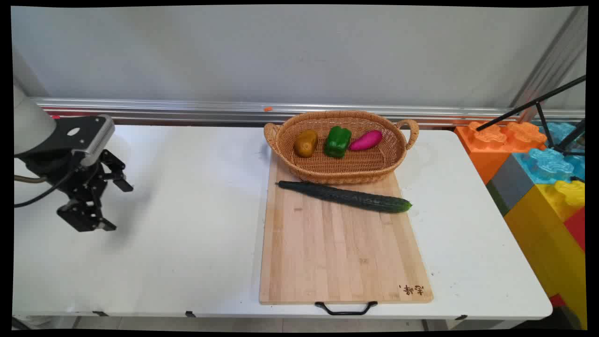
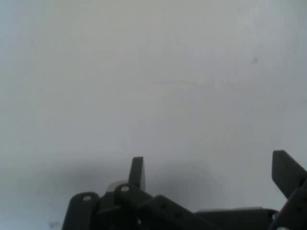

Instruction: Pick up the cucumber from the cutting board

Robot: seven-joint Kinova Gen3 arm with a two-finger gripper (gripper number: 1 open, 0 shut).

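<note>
Two black fingers [image 2: 137,172] of our gripper [image 1: 110,206] spread wide, empty, above the white worktop [image 1: 187,243] at left, well apart from the long dark-green cucumber [image 1: 346,197] on the bamboo cutting board [image 1: 341,262].

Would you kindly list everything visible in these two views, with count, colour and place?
Cutting board: one, light wood with black handle, on the table right of centre.
Basket: one, tan wicker, on the board's far end.
Potato: one, brown, left in basket.
Bell pepper: one, green, middle of basket.
Sweet potato: one, magenta, right in basket.
Cucumber: one, dark green, across the board beside the basket.
Table: one, white.
Big toy blocks: several, orange, blue, yellow, grey, red, right of table.
Hand: one, black, open, above the table's left side, holding nothing.
</note>
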